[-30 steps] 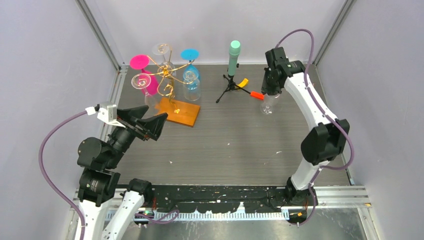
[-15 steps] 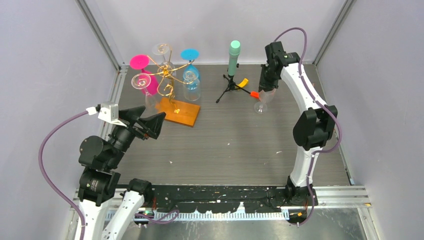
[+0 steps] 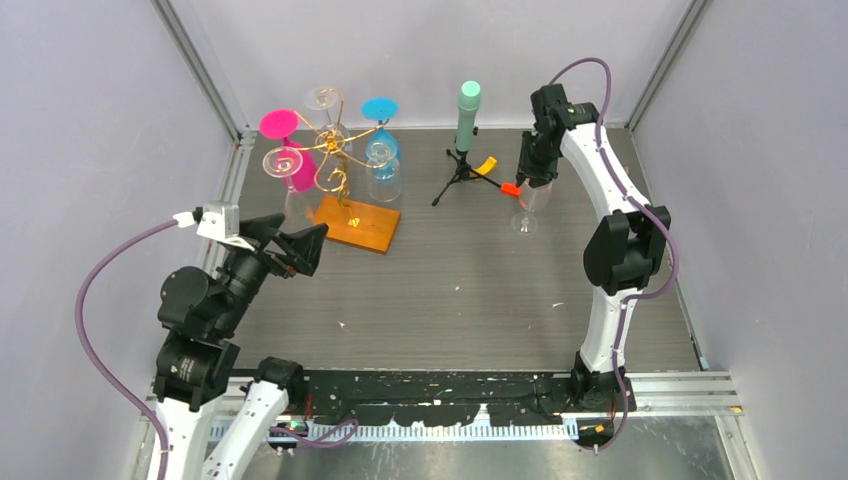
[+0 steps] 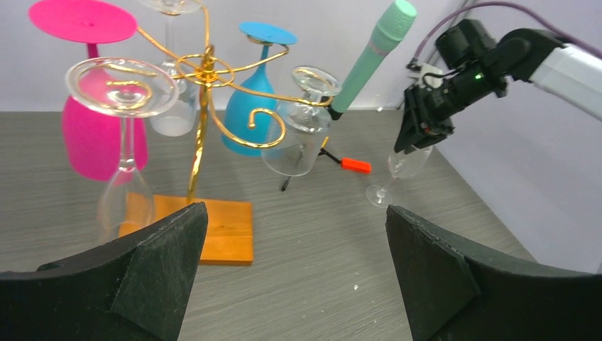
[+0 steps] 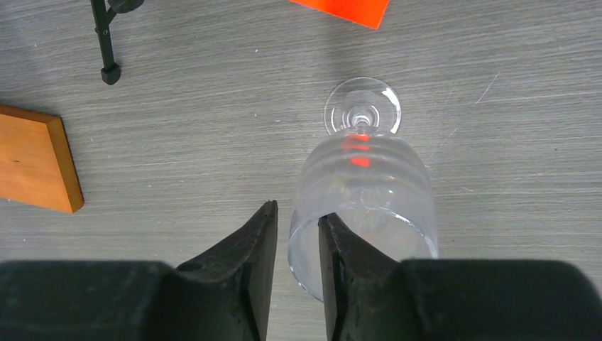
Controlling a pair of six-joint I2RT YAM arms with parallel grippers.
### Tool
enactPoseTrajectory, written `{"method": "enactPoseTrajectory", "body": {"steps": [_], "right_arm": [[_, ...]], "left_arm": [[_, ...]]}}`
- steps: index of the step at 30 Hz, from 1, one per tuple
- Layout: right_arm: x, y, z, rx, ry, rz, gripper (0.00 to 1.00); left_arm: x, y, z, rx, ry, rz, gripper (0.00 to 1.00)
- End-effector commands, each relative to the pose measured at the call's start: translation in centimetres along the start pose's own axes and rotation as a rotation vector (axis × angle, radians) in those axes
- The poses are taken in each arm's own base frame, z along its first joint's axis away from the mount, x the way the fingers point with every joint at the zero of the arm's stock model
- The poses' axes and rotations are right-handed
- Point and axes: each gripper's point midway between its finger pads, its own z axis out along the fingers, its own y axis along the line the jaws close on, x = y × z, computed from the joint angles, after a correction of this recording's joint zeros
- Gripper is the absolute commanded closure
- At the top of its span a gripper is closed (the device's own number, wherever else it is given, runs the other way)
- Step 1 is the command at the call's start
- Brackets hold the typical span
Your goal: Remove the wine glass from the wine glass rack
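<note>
Right pincer (image 5: 297, 219) has let go of the rim of the clear glass (image 5: 362, 177). The glass is off the rack (image 3: 335, 160), upright, foot low at the desk (image 3: 450, 290), right of the tripod (image 3: 462, 175). Left pincer (image 4: 294, 212) is spread, near the rack base.

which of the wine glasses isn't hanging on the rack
The clear wine glass let go by the right pincer, foot down. The rest hang upside down on the gold rack.
</note>
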Motion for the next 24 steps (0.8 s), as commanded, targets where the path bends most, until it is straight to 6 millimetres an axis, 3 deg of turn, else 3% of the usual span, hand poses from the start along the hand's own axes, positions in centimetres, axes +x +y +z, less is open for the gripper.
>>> {"method": "enactPoseTrajectory", "body": {"steps": [1, 6, 10, 13, 14, 15, 16, 20, 24], "right_arm": [[-2.2, 0.1, -2.4, 0.009, -0.091, -0.010, 0.65], [-3.2, 0.0, -4.0, 0.013, -0.148, -0.006, 0.51], [-4.5, 0.1, -6.5, 0.006, -0.238, 0.025, 0.42], [-5.2, 0.9, -9.1, -0.050, -0.332, 0.076, 0.41], [-5.3, 0.9, -9.0, -0.058, -0.351, 0.089, 0.40], [-5.4, 1.0, -10.6, -0.080, -0.394, 0.116, 0.40], [-5.2, 1.0, -10.2, -0.088, -0.407, 0.129, 0.40], [-4.5, 0.7, -13.9, -0.138, -0.512, 0.201, 0.40], [-3.0, 1.1, -15.9, -0.206, -0.544, 0.226, 0.40]], "left_arm": [[-1.1, 1.6, -0.2, -0.103, 0.022, 0.056, 0.00], [-1.5, 3.4, 0.2, -0.219, 0.068, 0.058, 0.00], [-1.9, 5.2, 0.7, -0.319, 0.108, 0.102, 0.00], [-1.9, 7.1, 1.2, -0.421, 0.154, 0.144, 0.00], [-1.9, 7.4, 1.5, -0.438, 0.165, 0.150, 0.00], [-2.0, 7.6, 1.9, -0.444, 0.173, 0.152, 0.00], [-2.2, 7.6, 2.2, -0.447, 0.175, 0.150, 0.00], [-3.0, 8.0, 4.0, -0.474, 0.176, 0.116, 0.00], [-4.4, 8.8, 5.6, -0.497, 0.164, 0.058, 0.00]]}}
